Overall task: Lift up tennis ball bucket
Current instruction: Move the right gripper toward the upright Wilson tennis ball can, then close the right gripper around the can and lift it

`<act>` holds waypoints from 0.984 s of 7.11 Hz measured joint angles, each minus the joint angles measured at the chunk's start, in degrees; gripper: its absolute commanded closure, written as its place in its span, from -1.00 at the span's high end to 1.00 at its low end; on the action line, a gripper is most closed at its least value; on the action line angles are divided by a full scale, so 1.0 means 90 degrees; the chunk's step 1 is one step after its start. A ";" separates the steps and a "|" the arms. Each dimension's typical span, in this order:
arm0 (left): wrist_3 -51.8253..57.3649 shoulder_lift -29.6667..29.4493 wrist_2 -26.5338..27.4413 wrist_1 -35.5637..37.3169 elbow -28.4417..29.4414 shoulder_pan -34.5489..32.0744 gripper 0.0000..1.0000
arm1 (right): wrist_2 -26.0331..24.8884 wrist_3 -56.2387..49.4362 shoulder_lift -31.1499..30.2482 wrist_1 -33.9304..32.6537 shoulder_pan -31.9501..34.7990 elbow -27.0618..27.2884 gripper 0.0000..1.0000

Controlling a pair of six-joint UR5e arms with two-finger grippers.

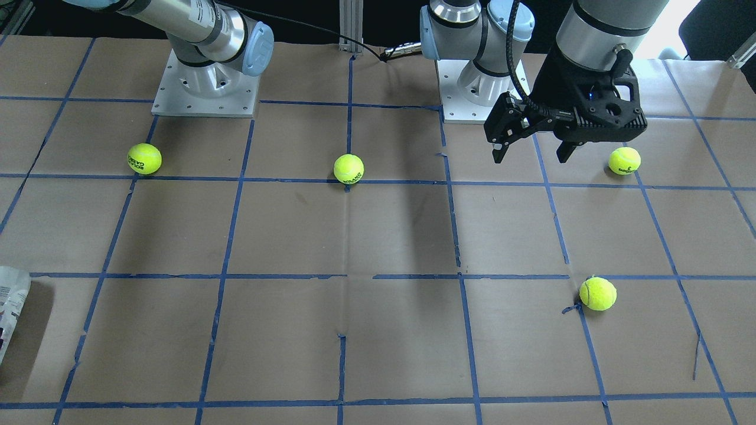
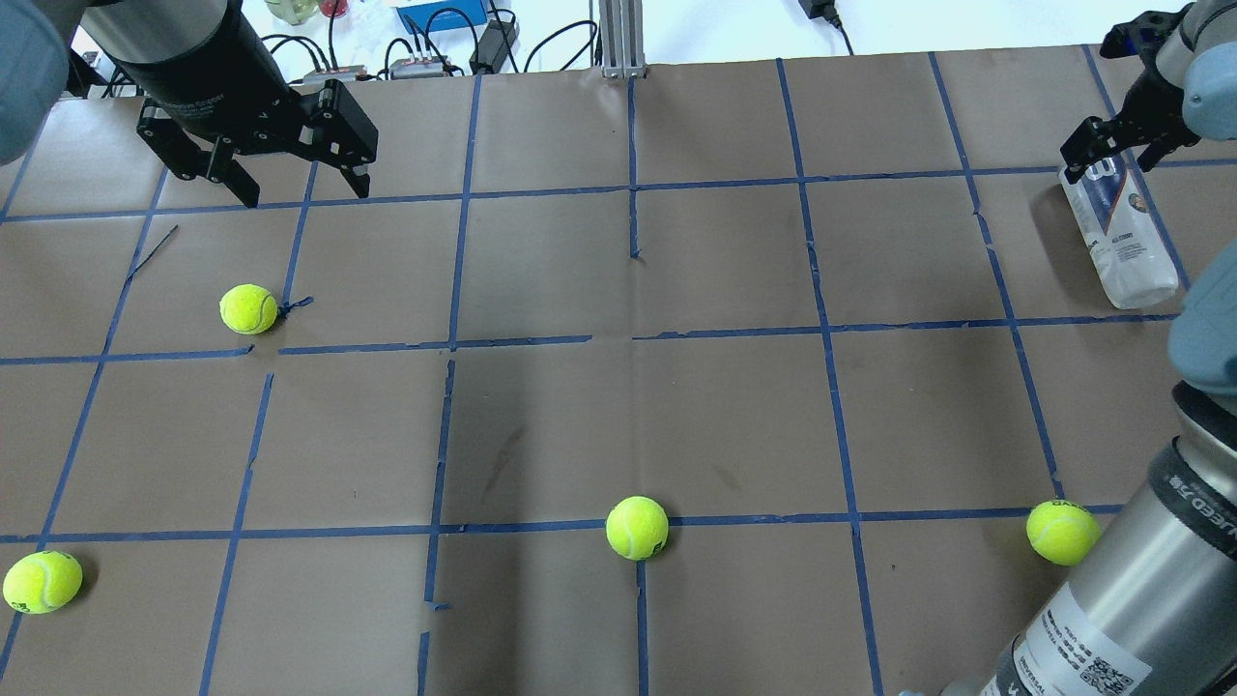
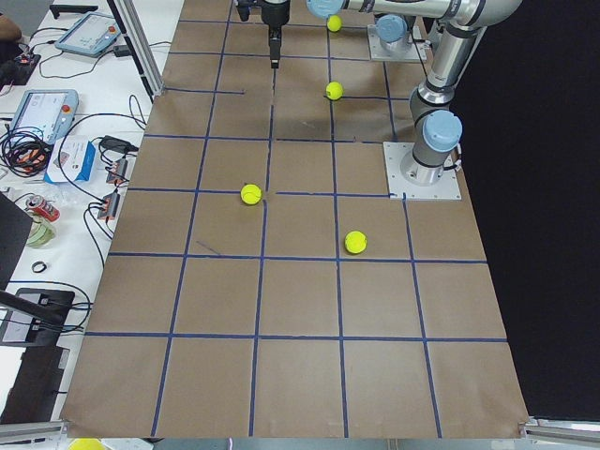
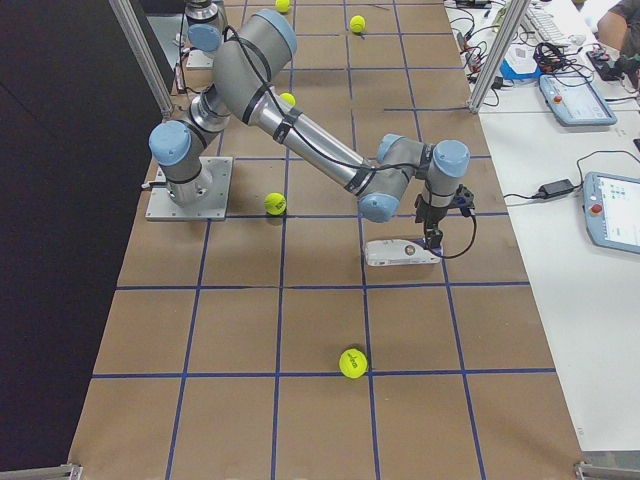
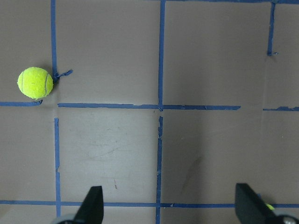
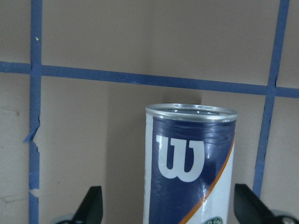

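The tennis ball bucket (image 2: 1121, 242), a clear can with a white and navy label and a white "W", lies on its side at the table's far right. It also shows in the right wrist view (image 6: 189, 172), the exterior right view (image 4: 400, 253) and at the front-facing view's left edge (image 1: 9, 307). My right gripper (image 2: 1111, 155) is open over the can's rimmed end, with a finger (image 6: 93, 207) on either side and not touching it. My left gripper (image 2: 302, 188) is open and empty, hovering above the far left of the table (image 1: 531, 154).
Several yellow-green tennis balls lie loose on the brown, blue-taped table: one (image 2: 248, 308) near the left gripper, one (image 2: 42, 581) at the near left, one (image 2: 637, 528) in the near middle, one (image 2: 1062, 532) by the right arm. Cables and boxes line the far edge.
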 measured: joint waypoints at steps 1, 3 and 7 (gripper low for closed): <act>0.0000 0.0000 0.0000 0.0000 -0.0001 0.0000 1.00 | -0.0045 -0.0273 0.0055 -0.0059 -0.0018 0.0028 1.00; 0.0000 0.0002 -0.0002 0.0000 -0.0004 0.0000 1.00 | -0.0102 -0.0373 0.0121 -0.0070 -0.0045 0.0153 1.00; 0.0000 -0.0001 -0.0009 0.0000 -0.0004 0.0000 1.00 | -0.0167 -0.0373 0.0081 -0.0054 -0.0117 0.0554 0.95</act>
